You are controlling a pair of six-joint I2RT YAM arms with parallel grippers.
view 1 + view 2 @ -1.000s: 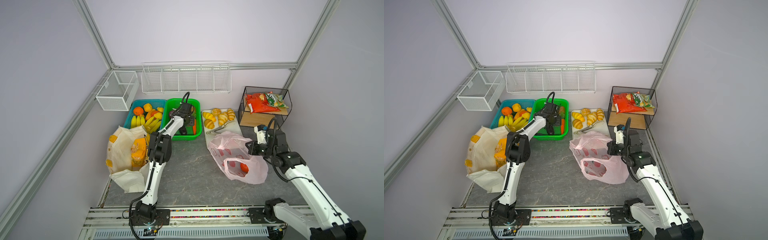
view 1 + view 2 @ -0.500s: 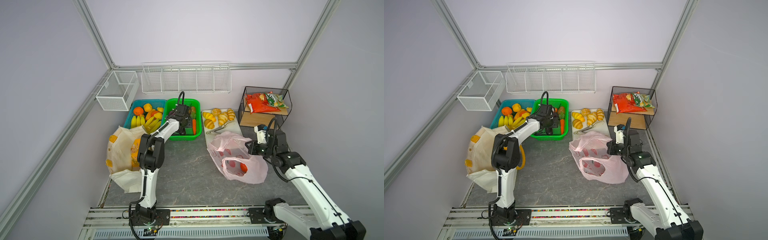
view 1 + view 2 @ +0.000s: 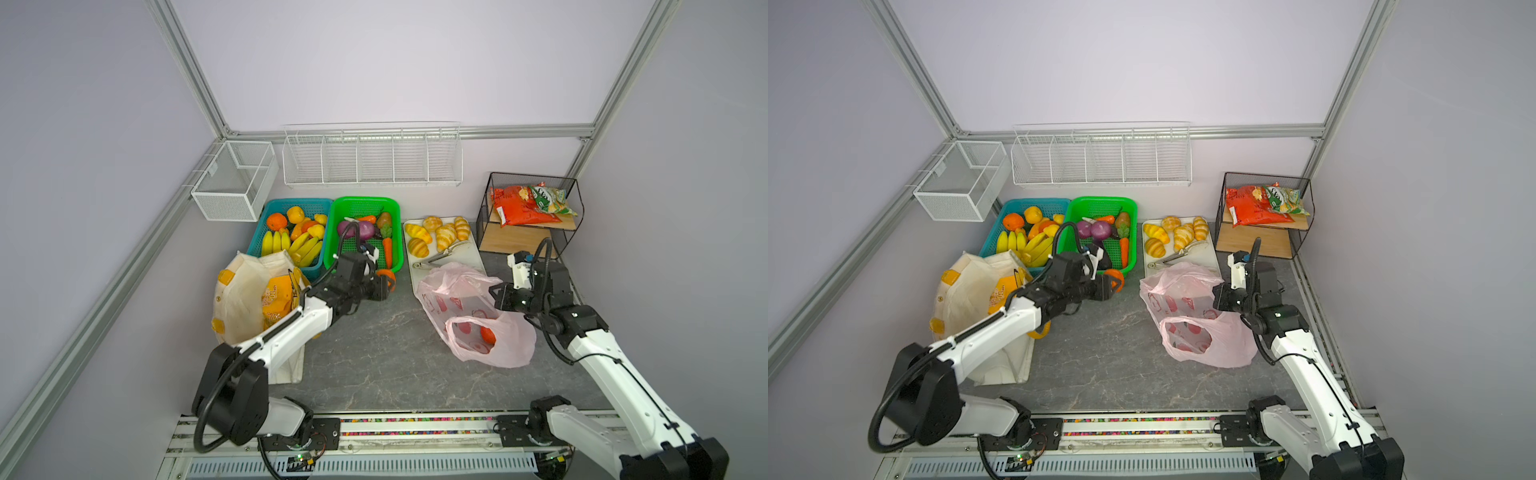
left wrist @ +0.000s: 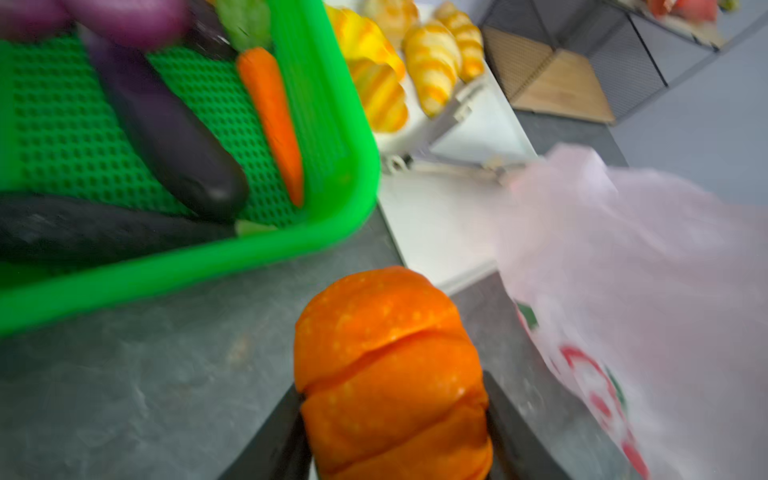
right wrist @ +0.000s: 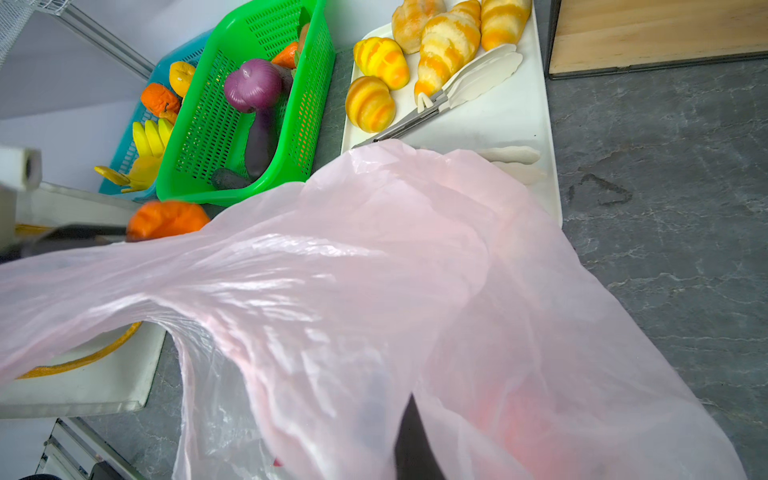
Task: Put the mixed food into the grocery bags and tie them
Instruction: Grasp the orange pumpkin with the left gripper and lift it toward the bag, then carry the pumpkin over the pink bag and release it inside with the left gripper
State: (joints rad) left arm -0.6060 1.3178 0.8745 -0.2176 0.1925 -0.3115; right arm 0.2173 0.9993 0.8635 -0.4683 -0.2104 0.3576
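**Pumpkin transfer toward pink bag**

Left gripper [image 3: 385,286] stands about half open, clamped across the orange pumpkin [image 4: 390,365] at frame centre in both top views, between green basket [image 3: 360,201] and pink bag [image 3: 490,353]; right gripper [image 3: 498,296] is closed on the bag's film, probably to hold the mouth raised for loading. Count: two bags, the pink one and the canvas tote [image 3: 237,299] at left; one tomato [image 3: 488,335] inside the pink bag; two purple onions [image 3: 365,229]; two eggplants [image 4: 166,124]; five croissants [image 3: 446,237].
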